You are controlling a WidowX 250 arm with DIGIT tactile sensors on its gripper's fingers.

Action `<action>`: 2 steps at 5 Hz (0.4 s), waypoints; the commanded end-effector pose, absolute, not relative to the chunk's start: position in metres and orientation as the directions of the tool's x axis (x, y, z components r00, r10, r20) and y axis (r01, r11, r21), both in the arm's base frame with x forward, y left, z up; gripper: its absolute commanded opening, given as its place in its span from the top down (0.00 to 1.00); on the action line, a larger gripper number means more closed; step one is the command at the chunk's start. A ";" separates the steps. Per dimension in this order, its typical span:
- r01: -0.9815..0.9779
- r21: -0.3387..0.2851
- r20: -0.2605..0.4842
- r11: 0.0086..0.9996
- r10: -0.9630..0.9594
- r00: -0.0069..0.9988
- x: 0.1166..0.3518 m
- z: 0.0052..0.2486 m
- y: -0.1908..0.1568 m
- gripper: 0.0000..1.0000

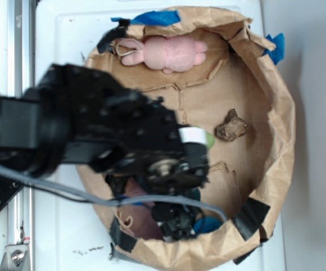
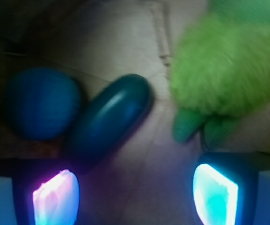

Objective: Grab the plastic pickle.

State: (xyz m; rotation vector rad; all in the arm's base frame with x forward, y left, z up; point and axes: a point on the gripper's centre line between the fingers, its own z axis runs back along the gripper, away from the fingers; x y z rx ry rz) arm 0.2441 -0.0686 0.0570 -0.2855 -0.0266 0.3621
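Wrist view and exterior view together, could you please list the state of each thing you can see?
plastic pickle: lying diagonally, ungrasped, beside the ball
teal ball: resting on the paper
fuzzy green toy: lying free
gripper: jaws open, holding nothing
pink plush: lying flat
paper bag rim: rolled down

Black blocky arm with a grey cable; the claw has glowing translucent fingertips.

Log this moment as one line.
end effector open, empty | pickle untouched, touching ball | plush opposite side | phase: approach
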 end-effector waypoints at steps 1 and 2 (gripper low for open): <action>-0.305 -0.312 0.017 0.900 0.327 0.945 0.267 0.059 -0.084 0.00; -0.311 -0.334 0.020 0.890 0.336 0.941 0.285 0.063 -0.085 0.00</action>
